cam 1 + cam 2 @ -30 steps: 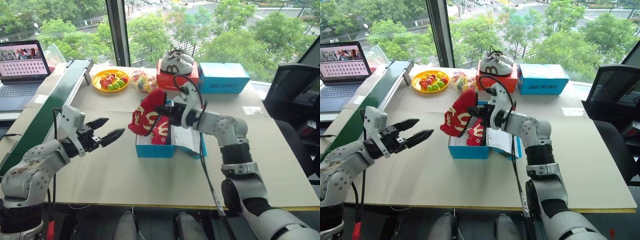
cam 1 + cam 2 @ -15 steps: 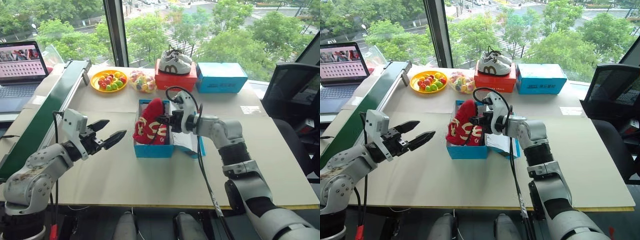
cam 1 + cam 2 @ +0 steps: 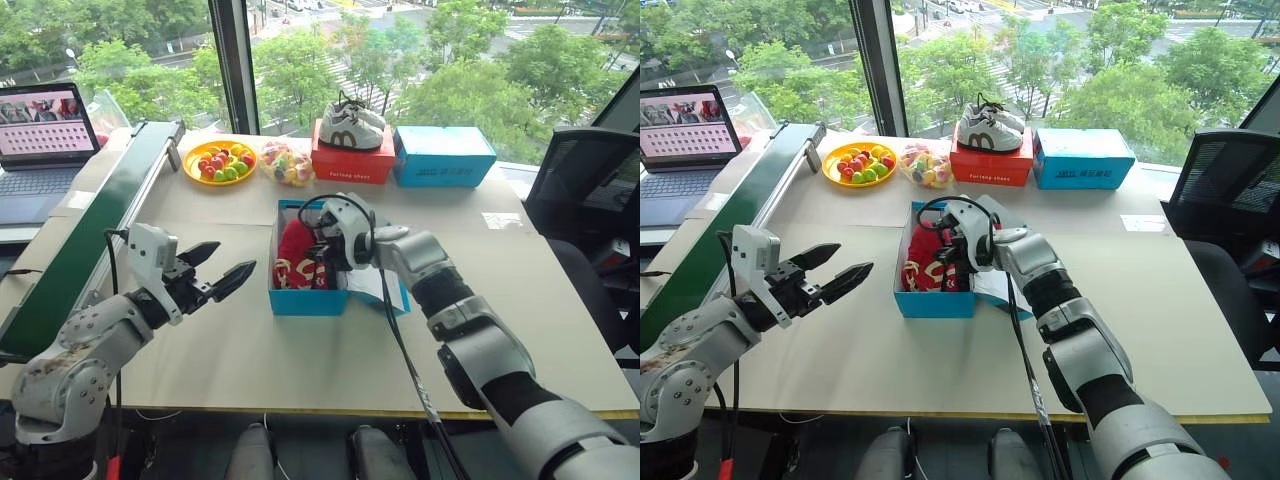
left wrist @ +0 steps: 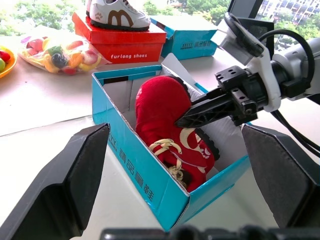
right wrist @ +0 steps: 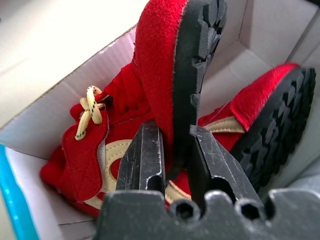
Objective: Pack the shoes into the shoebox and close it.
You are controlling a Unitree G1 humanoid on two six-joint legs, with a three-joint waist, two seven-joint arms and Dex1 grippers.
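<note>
**Right wrist view: both red shoes sit in the blue box**

Right wrist view shows the right end effector (image 5: 172,150) inside the shoebox (image 3: 305,298), its fingers a narrow gap apart on either side of one upturned shoe's (image 5: 175,65) sole edge; whether they press it I cannot tell. The second shoe (image 5: 260,110) lies just beside it against the white inner wall. Well apart, over the bare surface (image 3: 200,350), the left end effector (image 3: 225,270) hovers spread wide, holding nothing, pointing toward the box.

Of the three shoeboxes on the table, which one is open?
The blue shoebox nearest the robot, holding the red shoes; the red box and far blue box are closed.
</note>
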